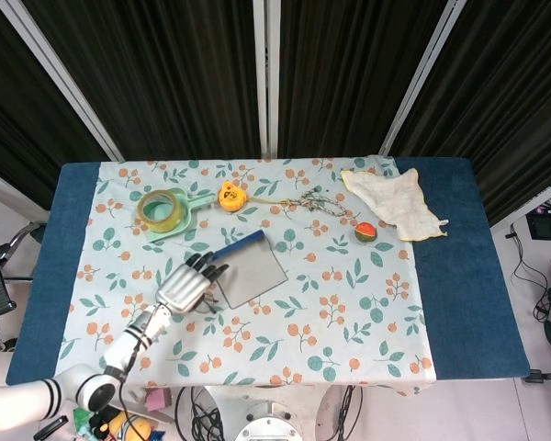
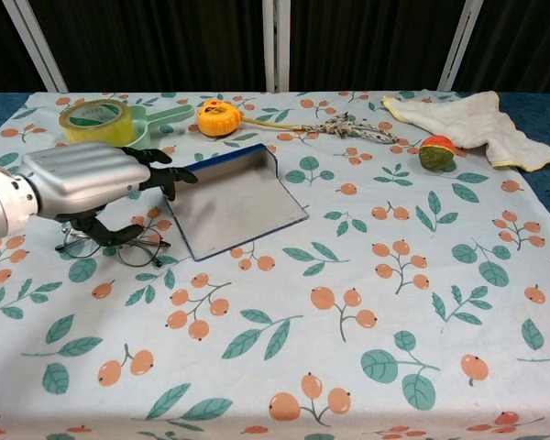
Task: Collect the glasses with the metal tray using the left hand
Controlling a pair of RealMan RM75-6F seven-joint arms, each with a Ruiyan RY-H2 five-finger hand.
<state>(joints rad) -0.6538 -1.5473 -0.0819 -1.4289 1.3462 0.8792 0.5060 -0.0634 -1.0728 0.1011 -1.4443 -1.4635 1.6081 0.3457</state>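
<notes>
Taking the tray [image 2: 241, 203] as the landmark: the left hand [image 2: 82, 181] lies at its left edge, fingertips touching it. The glasses [image 2: 113, 246] lie left of the tray, under that hand. A roll of tape [image 2: 93, 120] sits behind and to the left. A tape measure [image 2: 216, 117] lies just behind the tray, a rope [image 2: 353, 127] behind and right. A ball [image 2: 436, 151] and a cloth [image 2: 472, 121] lie further right.
</notes>
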